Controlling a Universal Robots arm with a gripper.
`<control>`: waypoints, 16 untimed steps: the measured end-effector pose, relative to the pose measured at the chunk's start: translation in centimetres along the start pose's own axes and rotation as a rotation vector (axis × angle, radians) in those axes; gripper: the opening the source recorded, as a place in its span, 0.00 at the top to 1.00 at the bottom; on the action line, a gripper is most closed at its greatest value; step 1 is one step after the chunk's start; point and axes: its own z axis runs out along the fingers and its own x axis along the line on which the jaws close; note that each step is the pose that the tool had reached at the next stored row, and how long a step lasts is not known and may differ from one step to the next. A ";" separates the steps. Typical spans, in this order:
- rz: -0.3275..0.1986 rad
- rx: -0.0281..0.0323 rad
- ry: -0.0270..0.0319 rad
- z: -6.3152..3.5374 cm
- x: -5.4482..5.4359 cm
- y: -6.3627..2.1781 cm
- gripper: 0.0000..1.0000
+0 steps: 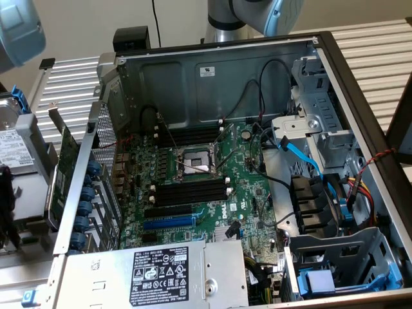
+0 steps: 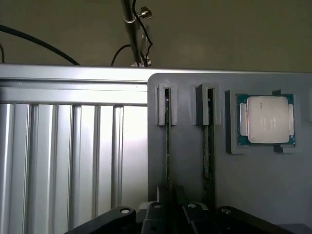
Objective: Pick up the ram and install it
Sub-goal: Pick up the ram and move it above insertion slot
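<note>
Two ram sticks stand on edge in the slots of a grey holder tray point(image 2: 187, 165). In the wrist view my gripper point(image 2: 171, 208) sits at the near end of the left ram point(image 2: 167, 141), its dark fingers drawn in close on either side of the stick. The other ram point(image 2: 208, 146) stands free beside it. In the exterior view the open computer case lies with its motherboard up, and the black memory slots point(image 1: 190, 191) with white end clips flank the processor socket point(image 1: 196, 162).
A processor chip point(image 2: 265, 119) rests in the same tray, beside the second stick. Ribbed aluminium table point(image 2: 73, 161) borders the tray. Around the case: a green expansion card point(image 1: 64, 167), a hard drive point(image 1: 13, 151), the power supply point(image 1: 161, 273), loose cables and a blue SATA lead point(image 1: 299, 151).
</note>
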 end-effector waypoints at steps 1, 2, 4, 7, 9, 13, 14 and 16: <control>0.000 0.0001 -0.0001 0.00 0.0 0.00 0.82; 0.000 0.0003 -0.0003 -0.02 0.0 0.00 0.88; 0.001 0.0002 -0.0005 -0.25 0.0 0.02 0.88; 0.002 -0.0006 -0.0005 -1.07 0.0 0.06 0.88; 0.003 -0.0015 -0.0004 -1.97 0.0 0.11 0.88; 0.003 -0.0021 -0.0005 -3.78 0.0 0.21 0.88; 0.003 -0.0020 -0.0005 -4.23 0.0 0.23 0.88; 0.003 -0.0021 -0.0005 -5.13 0.0 0.28 0.88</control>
